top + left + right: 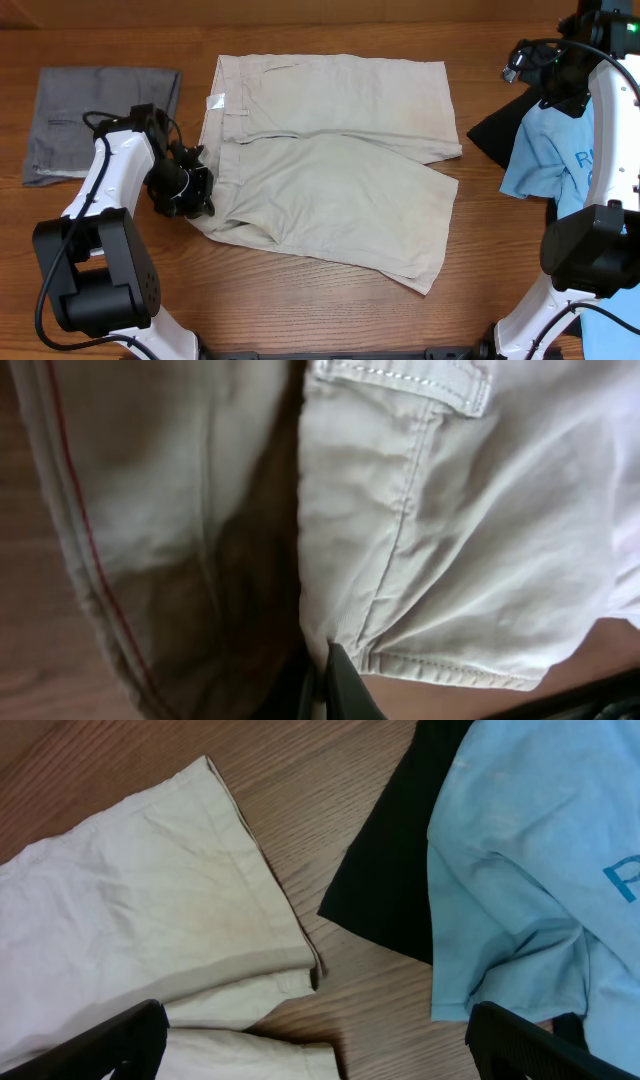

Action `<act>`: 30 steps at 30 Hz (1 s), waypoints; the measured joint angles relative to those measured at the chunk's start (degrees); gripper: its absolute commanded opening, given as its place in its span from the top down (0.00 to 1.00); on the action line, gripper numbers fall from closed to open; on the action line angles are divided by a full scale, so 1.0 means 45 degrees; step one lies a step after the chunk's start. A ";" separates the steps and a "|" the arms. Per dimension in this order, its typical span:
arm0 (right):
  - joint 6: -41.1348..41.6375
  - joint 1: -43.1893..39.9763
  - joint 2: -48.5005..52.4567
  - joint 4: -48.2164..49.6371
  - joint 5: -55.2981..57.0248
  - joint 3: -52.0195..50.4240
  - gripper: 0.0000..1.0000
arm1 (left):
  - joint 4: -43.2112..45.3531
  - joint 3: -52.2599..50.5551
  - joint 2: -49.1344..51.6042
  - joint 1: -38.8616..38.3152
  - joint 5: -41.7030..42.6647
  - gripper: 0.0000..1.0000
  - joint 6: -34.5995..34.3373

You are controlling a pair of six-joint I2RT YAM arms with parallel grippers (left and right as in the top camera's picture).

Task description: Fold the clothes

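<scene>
Beige shorts [330, 160] lie spread in the middle of the table, waistband to the left, legs to the right. My left gripper [200, 190] is at the lower left corner of the waistband and is shut on the beige cloth [420, 540]; the pinched hem shows at my fingertips [325, 670]. My right gripper [535, 60] hangs open and empty above the table's far right, past the leg hems [150, 920].
A folded grey garment [95, 115] lies at the far left. A light blue shirt [550, 150] lies on a black garment [495, 130] at the right; both show in the right wrist view [530, 860], [385, 890].
</scene>
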 measured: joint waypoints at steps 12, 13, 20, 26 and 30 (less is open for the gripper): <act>0.0000 0.0000 0.0000 0.0005 0.0000 0.0000 0.00 | 0.0335 -0.0801 0.0000 0.0000 -0.2297 0.93 -0.2429; 0.0000 0.0000 0.0000 0.0010 0.0000 0.0000 0.00 | 0.0389 -0.0840 0.0000 0.0000 -0.2453 0.93 -0.2565; 0.0000 0.0000 0.0000 -0.0005 0.0000 0.0000 0.00 | 0.0481 -0.0942 0.0000 -0.0010 -0.2934 0.84 -0.3002; -0.0005 0.0000 0.0000 0.0005 -0.0005 0.0000 0.00 | 0.1054 -0.1423 0.0000 -0.0010 -0.3186 0.59 -0.3381; -0.0005 0.0000 0.0000 0.0000 0.0000 0.0000 0.00 | 0.1656 -0.2084 0.0000 -0.0010 -0.3152 0.46 -0.3599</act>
